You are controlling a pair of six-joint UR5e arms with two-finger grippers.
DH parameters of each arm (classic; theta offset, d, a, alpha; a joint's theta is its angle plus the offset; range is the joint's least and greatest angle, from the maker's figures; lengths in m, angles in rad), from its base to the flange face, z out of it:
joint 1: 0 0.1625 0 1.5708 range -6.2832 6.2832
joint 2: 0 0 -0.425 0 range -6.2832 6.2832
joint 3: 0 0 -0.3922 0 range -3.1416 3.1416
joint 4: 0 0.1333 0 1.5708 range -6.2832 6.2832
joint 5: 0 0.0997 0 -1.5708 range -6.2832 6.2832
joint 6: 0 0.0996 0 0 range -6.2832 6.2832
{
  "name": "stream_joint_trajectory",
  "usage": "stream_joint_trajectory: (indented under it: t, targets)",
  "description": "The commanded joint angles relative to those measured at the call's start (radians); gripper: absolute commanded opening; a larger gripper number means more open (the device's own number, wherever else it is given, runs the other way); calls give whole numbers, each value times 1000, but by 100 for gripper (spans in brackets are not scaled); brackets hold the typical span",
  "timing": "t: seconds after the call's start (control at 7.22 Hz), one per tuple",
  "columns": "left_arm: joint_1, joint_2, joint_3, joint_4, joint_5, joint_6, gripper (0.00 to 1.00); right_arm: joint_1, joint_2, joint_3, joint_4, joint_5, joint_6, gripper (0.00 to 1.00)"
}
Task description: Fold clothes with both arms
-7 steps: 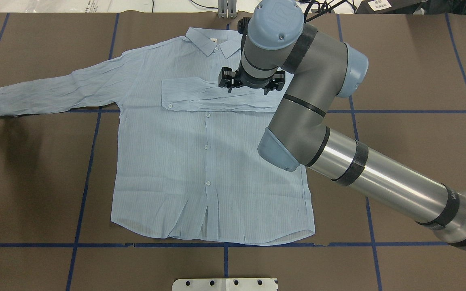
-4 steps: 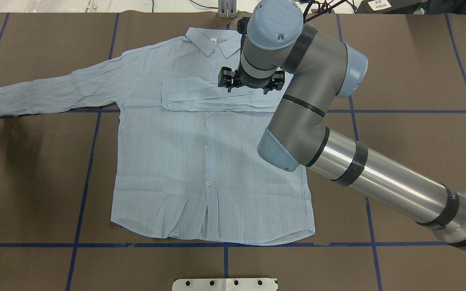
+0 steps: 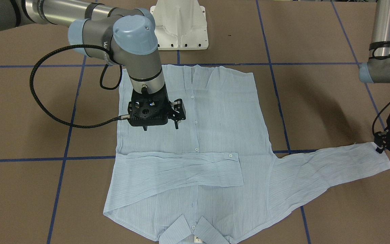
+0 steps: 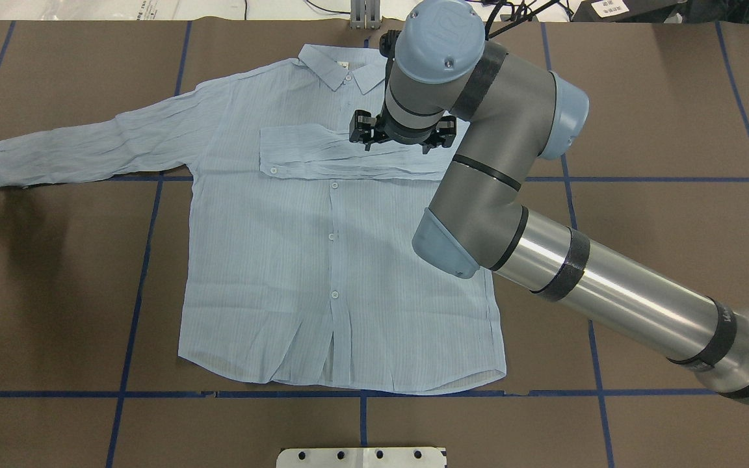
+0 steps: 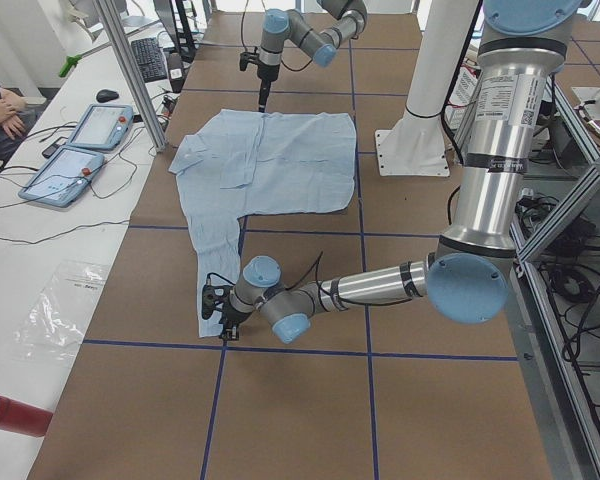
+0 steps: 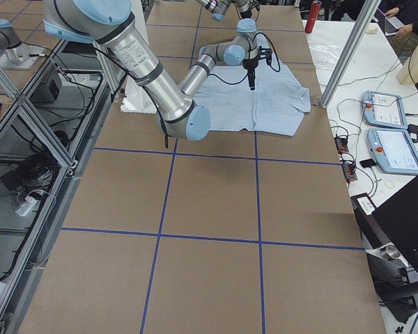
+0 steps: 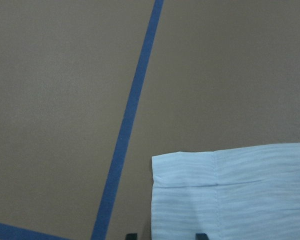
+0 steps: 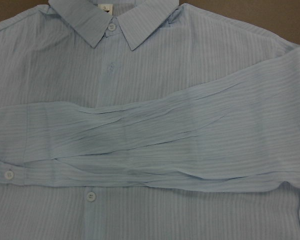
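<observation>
across the brown desk (image 4: 673, 97), a pale blue shirt (image 4: 296, 273) is lying flat, buttons up, collar pointing away from the robot. the right arm (image 4: 608, 292) is reaching over its chest, where one sleeve (image 4: 348, 156) is lying folded across, while the other sleeve (image 4: 88, 146) is stretching out towards the left arm (image 3: 384, 27). the right claw (image 3: 160, 128) is hovering spread and empty above the shirt. the left claw (image 3: 382, 149) is straddling the cuff (image 7: 185, 170), tips apart. it is likely needing a firm pinch through both cuff layers, then a low, taut carry across.
</observation>
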Motion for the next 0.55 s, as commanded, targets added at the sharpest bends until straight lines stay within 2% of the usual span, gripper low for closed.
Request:
stream_joint_trajectory:
  t: [0.0,0.42]
  targets:
    - [2,0,-1,0,0,0,33,-1,-1,-1,1,0,0,100]
    - [2,1,0,0,-1,3,31,-1,-3,-2,1,0,-2,100]
